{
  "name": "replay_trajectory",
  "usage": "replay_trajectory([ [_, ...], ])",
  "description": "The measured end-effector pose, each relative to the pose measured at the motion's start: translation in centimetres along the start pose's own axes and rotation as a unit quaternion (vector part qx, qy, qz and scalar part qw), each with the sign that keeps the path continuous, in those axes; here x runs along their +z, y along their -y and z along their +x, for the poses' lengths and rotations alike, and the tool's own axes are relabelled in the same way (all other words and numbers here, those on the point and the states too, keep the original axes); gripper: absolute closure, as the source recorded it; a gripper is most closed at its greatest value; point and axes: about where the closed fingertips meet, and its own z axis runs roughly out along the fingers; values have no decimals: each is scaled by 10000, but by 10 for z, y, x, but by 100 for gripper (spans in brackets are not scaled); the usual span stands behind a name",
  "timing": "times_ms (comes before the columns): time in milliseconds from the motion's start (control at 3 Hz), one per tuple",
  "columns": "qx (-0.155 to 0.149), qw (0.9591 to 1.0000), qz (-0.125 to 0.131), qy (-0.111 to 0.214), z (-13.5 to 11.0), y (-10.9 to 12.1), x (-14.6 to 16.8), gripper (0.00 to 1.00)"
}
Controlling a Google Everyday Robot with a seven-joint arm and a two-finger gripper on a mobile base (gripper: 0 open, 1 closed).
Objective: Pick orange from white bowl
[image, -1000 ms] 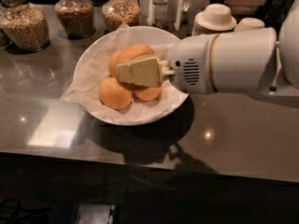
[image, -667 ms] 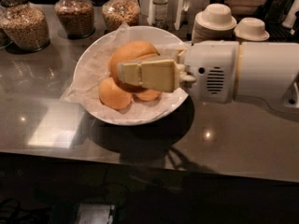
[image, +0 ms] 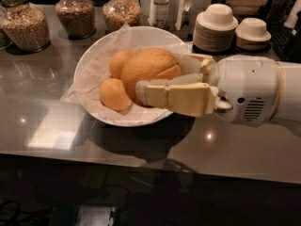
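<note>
On the shiny grey counter (image: 51, 140), the robot's gripper (image: 159, 74) reaches in from the right. Its two cream fingers (image: 178, 99) squeeze the big orange (image: 148, 69), one on the near side and one on the far side. The orange is over the middle of the white bowl (image: 136, 123), which holds crumpled paper (image: 70, 95) and two smaller oranges (image: 114, 94) on the left (touching the big one or not, I cannot tell). Far back stand three glass jars (image: 75, 13) of grains, a bottle (image: 161, 4) and two stacks of small white bowls (image: 215, 25).
</note>
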Motion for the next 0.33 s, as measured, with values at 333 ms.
replay_trajectory([
  [333,0,10000,0,0,0,0,0,100],
])
